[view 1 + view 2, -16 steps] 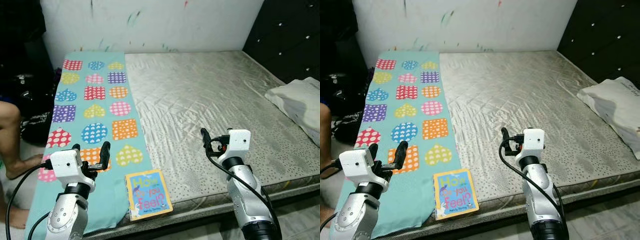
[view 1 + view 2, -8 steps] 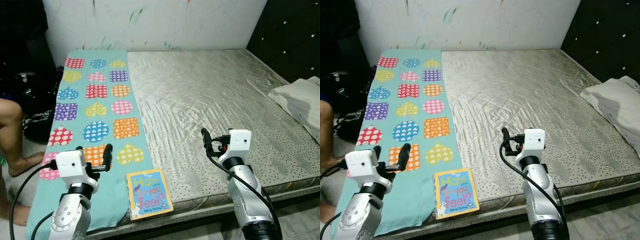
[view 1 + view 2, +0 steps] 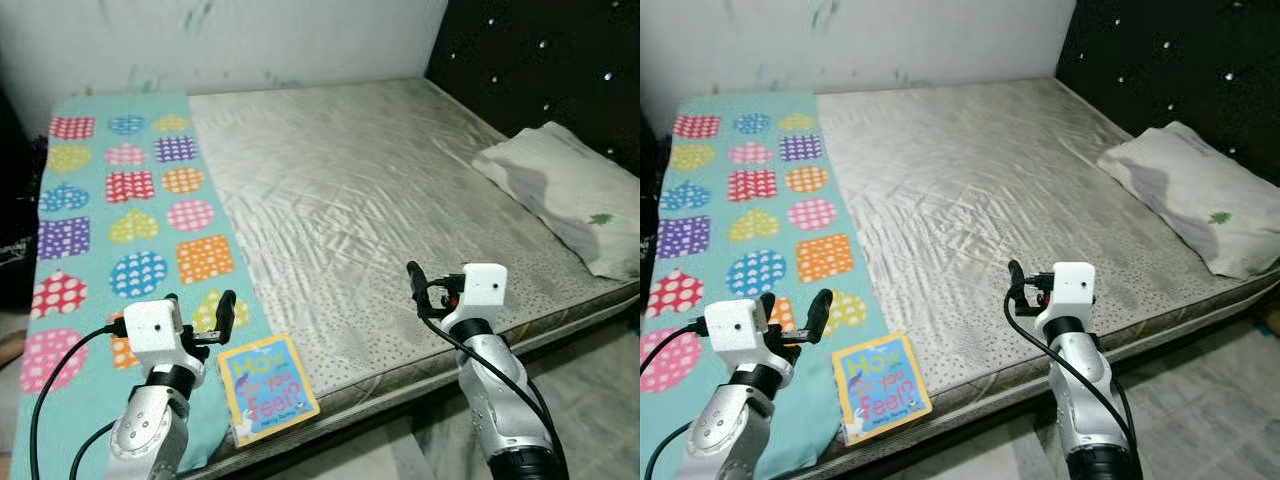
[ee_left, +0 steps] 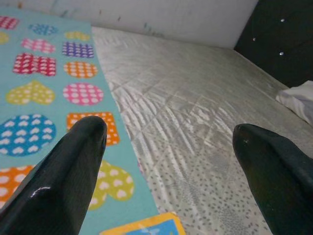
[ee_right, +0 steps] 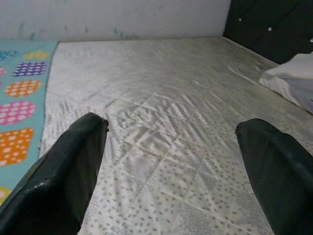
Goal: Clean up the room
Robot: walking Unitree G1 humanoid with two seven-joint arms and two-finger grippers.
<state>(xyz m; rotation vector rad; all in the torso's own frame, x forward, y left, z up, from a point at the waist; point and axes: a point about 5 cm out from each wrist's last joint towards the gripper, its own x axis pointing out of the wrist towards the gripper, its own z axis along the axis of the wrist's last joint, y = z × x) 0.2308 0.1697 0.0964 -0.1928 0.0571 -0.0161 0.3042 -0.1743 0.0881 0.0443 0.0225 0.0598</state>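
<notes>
Two grippers up over the near edge of the mattress (image 3: 400, 200), both empty, fingers spread wide per each wrist view. Only loose item I'd call clutter is the picture book (image 3: 265, 387), lying flat at the near edge where the teal patterned blanket (image 3: 110, 200) meets bare mattress; one corner looks to be on the blanket, though I can't tell exactly how much overlaps. Key relation: the book sits just beside my left gripper (image 3: 198, 320), slightly toward my right and closer to my body than the fingertips, so it lies under and behind the reach line, not ahead of it. Left wrist view confirms: only the book's top edge (image 4: 146, 227) peeks in between the fingers. Right gripper (image 3: 412, 276) is well apart from it, across open mattress, so left arm is the pick. Book's long axis runs roughly front to back from my stance, tilted a little, short edge facing me. My read: left wrist needs to pull back and pitch down before closing across the narrow width, or slide the book off the edge to get a finger under. Pillow (image 3: 560, 195) at the far right, near the dark headboard (image 3: 540, 60), stays put.
</notes>
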